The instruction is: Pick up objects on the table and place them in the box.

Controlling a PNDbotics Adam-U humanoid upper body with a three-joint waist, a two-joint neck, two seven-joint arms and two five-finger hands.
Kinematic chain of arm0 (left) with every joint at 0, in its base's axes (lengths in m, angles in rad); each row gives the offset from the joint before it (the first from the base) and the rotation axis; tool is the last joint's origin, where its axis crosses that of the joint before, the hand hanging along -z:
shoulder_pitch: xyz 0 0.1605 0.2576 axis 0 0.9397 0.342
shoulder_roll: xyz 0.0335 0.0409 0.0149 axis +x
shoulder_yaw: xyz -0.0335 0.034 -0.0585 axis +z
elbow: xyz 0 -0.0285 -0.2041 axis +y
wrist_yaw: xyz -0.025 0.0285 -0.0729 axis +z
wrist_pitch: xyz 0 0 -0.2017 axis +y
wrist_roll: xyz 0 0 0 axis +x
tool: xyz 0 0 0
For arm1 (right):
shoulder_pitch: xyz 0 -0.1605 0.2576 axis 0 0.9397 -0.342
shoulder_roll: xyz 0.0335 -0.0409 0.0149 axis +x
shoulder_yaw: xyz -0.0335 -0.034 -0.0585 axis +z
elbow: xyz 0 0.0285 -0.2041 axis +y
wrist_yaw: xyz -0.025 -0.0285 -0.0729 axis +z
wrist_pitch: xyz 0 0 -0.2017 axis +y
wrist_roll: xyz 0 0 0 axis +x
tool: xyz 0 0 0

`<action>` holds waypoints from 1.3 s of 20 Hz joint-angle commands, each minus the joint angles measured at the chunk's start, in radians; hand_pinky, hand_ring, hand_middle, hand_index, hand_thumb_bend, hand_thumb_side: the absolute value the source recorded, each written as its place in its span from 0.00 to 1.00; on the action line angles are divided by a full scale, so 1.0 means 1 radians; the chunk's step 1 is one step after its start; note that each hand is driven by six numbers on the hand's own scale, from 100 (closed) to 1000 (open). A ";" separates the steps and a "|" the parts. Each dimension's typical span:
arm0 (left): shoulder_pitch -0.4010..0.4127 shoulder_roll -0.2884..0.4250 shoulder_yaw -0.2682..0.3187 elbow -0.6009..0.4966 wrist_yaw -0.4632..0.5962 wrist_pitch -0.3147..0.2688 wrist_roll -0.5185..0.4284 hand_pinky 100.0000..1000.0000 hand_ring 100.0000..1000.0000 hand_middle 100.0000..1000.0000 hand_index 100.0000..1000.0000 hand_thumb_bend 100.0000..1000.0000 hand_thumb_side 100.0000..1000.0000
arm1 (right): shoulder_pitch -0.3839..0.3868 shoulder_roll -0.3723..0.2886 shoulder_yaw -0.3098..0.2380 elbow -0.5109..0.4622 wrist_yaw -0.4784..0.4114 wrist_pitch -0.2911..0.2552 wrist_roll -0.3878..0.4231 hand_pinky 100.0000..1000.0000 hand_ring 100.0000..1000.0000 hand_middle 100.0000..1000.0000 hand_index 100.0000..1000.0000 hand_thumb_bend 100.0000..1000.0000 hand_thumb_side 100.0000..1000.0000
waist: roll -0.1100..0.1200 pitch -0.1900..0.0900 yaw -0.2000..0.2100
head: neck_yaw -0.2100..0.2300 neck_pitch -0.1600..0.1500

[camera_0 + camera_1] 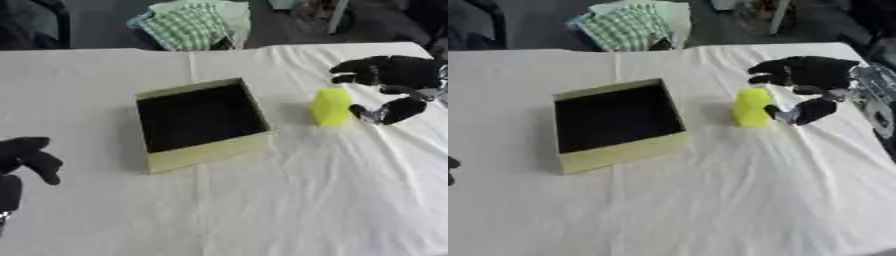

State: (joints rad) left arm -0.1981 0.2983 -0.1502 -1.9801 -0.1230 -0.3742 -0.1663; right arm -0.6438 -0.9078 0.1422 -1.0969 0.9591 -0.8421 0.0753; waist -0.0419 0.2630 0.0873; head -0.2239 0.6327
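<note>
A yellow-green block (331, 106) stands upright on the white cloth just right of the box (206, 152), an open square box with olive walls and a dark inside. My right hand (395, 75) comes in from the right edge, fingers spread above and behind the block and thumb low beside its right face; it is open and not closed on the block. My left hand (19, 159) rests at the left edge, far from the box, fingers relaxed.
The table (306, 200) is covered with a wrinkled white cloth. Past its far edge lies a green checked cloth (188, 25) on a chair.
</note>
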 commanded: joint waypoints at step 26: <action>-0.003 0.007 -0.002 -0.020 -0.010 -0.002 -0.014 0.55 0.38 0.44 0.78 0.00 0.79 | -0.045 0.015 -0.037 0.096 0.010 0.007 0.016 0.85 0.98 0.98 1.00 0.00 0.91 | 0.004 -0.013 0.004 | -0.013 0.006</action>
State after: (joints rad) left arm -0.1953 0.2975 -0.1502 -1.9801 -0.1301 -0.3731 -0.1787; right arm -0.6696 -0.8659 0.1220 -1.0002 0.9644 -0.8386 0.0922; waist -0.0379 0.2648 0.0922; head -0.2330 0.6329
